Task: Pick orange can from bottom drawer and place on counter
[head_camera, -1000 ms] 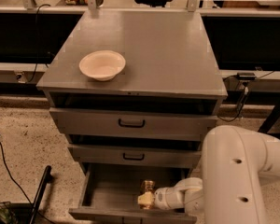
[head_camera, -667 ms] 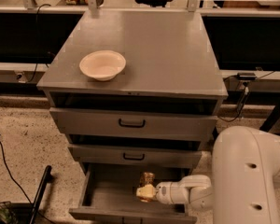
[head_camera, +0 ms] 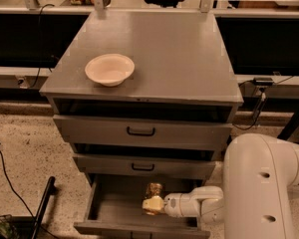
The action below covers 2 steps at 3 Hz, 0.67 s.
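Pale gripper [head_camera: 152, 204] low in the open grey metal bottom drawer [head_camera: 114, 204], holding the small orange-gold can [head_camera: 154, 188] lifted off the drawer floor; best to keep squeezing its sides squarely, then draw out clear of the middle drawer [head_camera: 189, 167] toward the flat grey counter [head_camera: 174, 59].

Counted three drawers [head_camera: 141, 131], one orange can [head_camera: 154, 189], one bowl [head_camera: 109, 69] upon one desk [head_camera: 169, 54], and one tool [head_camera: 150, 205], clasping that can inside the bottom drawer [head_camera: 114, 205].
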Motion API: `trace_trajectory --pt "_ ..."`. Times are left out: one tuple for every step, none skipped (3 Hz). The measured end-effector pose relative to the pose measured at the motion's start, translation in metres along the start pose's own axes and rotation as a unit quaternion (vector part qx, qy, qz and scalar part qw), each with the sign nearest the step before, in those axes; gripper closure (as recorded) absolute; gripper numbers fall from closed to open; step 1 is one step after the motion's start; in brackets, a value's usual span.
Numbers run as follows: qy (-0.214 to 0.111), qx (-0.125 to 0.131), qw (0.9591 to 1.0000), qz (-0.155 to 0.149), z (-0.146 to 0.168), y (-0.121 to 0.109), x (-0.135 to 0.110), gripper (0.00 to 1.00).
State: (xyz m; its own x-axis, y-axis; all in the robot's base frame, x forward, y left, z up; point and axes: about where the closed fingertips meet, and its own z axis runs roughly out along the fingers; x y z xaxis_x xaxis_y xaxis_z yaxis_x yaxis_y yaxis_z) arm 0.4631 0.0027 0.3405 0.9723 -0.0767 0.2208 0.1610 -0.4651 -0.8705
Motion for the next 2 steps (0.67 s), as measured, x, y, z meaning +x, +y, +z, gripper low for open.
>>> trace_trajectory --pt "-0.022 0.029 0.9985 -0.040 0.000 -0.042 -0.002 1.00" --pt "-0.028 0.065 0.9913 -0.111 -0.025 -0.118 0.005 1.00"
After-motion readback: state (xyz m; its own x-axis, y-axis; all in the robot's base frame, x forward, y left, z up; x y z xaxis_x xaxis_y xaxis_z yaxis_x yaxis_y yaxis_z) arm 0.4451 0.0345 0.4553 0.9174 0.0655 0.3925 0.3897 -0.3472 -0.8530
